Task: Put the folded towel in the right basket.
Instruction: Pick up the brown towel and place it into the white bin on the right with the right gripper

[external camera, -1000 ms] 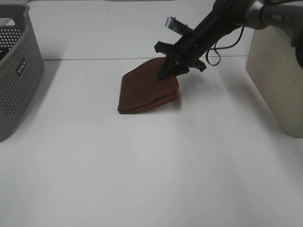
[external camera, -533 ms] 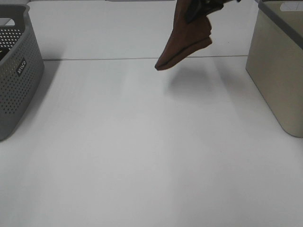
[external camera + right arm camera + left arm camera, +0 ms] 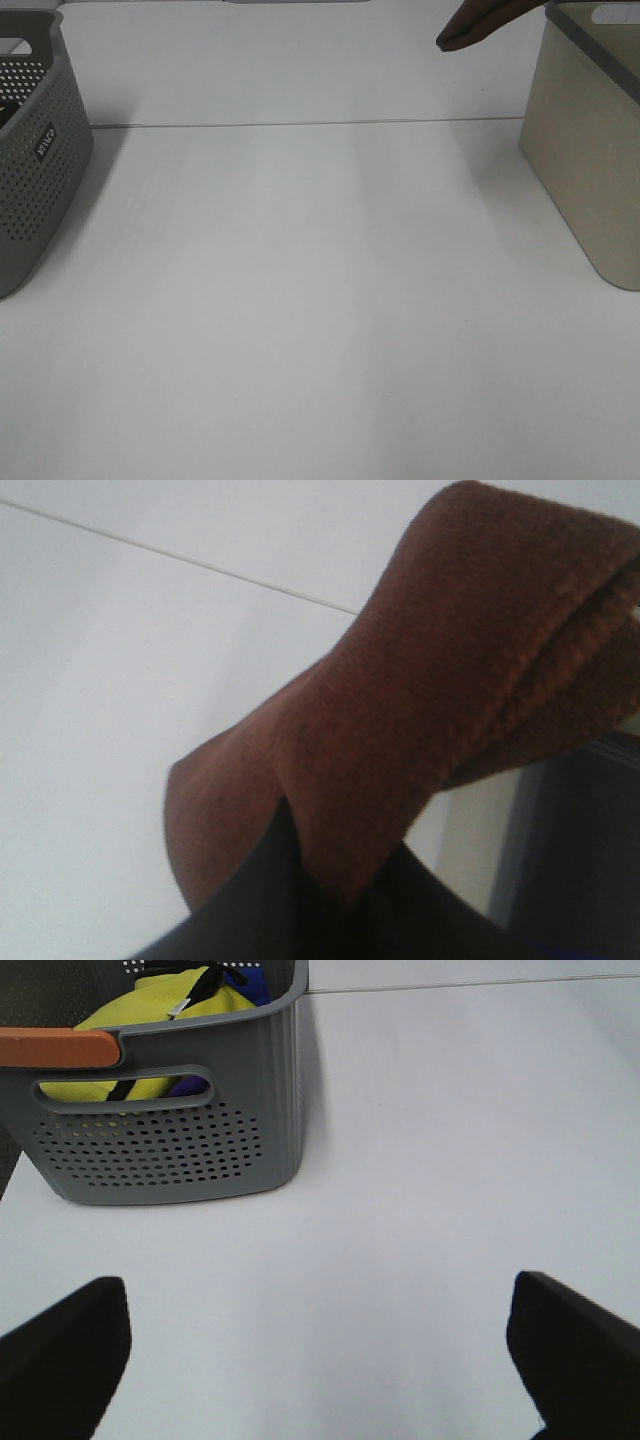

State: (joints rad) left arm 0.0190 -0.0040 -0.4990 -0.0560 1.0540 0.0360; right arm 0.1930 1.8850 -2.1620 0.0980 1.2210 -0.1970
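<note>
The folded brown towel [image 3: 483, 24] hangs in the air at the top of the high view, just left of the beige right basket [image 3: 585, 150]; only its lower tip shows there. In the right wrist view the towel [image 3: 440, 710] covers the middle and right of the frame, pinched between my right gripper's dark fingers [image 3: 270, 900], with the basket's rim [image 3: 590, 780] just behind it. The right gripper itself is out of the high view. My left gripper [image 3: 320, 1360] is open and empty above the table, with both fingertips [image 3: 60, 1350] at the frame's corners.
A grey perforated basket [image 3: 35, 150] stands at the left edge; in the left wrist view this grey basket [image 3: 170, 1140] holds yellow and blue cloth. The white table [image 3: 300, 300] lies between the two baskets.
My right gripper has lifted the towel off the table and carried it up and to the right, from the table's middle to beside the right basket's rim. The arm has left the high view.
</note>
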